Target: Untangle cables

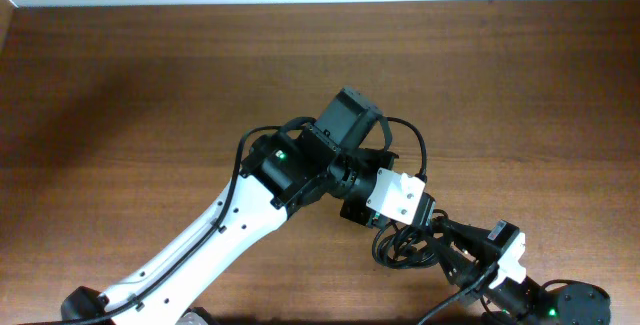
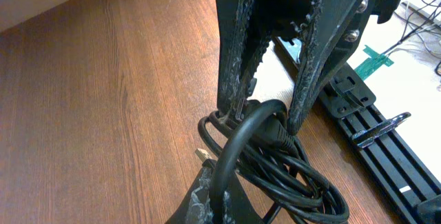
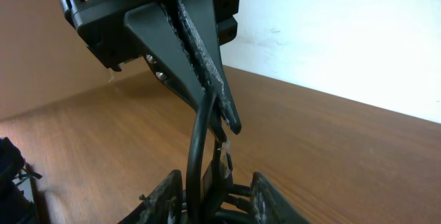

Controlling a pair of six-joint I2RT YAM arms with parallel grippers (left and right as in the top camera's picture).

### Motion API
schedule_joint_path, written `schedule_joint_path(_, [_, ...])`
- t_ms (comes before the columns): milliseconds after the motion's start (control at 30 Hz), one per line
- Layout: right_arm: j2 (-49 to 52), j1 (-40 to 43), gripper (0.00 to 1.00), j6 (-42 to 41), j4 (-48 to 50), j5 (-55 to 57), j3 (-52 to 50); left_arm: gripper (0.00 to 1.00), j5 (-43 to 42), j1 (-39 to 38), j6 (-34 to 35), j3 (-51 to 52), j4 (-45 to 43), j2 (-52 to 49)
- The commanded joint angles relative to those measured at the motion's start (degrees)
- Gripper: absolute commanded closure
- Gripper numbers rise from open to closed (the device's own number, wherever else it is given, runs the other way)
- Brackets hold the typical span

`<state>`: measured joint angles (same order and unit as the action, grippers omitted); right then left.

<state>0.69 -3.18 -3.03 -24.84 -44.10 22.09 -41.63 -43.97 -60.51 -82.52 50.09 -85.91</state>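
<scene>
The cables (image 1: pixel 393 251) are glossy black cords bunched in loops above the wooden table (image 1: pixel 150 85), near its front edge. My left gripper (image 1: pixel 415 220) reaches down onto the bunch and is shut on one strand (image 3: pixel 196 155), which it holds up with the loops. In the left wrist view, that gripper (image 2: pixel 222 182) pinches the strand low in the frame, with the coil (image 2: pixel 296 182) beside it. My right gripper (image 2: pixel 265 117) comes in from the side with its fingers (image 2: pixel 234 65) loosely on both sides of a strand. In the right wrist view, its fingers (image 3: pixel 169 196) flank the strand and a small plug.
A black metal rail (image 2: pixel 386 148) and a strip of green tape (image 2: pixel 372 62) lie on the white surface just past the table's edge. The left arm's white link (image 1: pixel 210 235) crosses the front left of the table. The right arm's base (image 1: pixel 565 303) sits at the front right.
</scene>
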Motion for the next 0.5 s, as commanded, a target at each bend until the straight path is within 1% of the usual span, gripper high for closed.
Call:
schedule_joint_path(0, [-0.48,0.22,0.69,-0.13,0.37,-1.53,0.85,1.0,-2.14,-0.2,-0.9,-1.09,-0.37,1.29])
schedule_joint_path(100, [-0.48,0.22,0.7,-0.11,0.37,-3.48,0.85,1.0,-2.16,-0.2,-0.9,-1.09,-0.35,1.29])
schedule_joint_path(200, [-0.48,0.22,0.71,3.89,0.37,-6.95,0.85,1.0,-3.78,-0.2,-0.9,-1.09,-0.37,1.29])
schedule_joint_path(267, [-0.48,0.22,0.72,4.33,0.35,-7.19,0.85,1.0,-5.01,-0.2,-0.9,-1.09,-0.37,1.29])
schedule_joint_path(300, [-0.48,0.22,0.73,4.33,0.35,-7.19,0.85,1.0,-5.11,-0.2,-0.9,-1.09,-0.37,1.29])
schedule_joint_path(400, [-0.48,0.22,0.81,4.33,0.35,-7.48,0.85,1.0,-4.42,-0.2,-0.9,-1.09,-0.39,1.29])
schedule_joint_path(467, [-0.48,0.2,0.82,4.35,0.35,-8.5,0.85,1.0,-3.13,-0.17,-0.9,-1.09,-0.44,1.29])
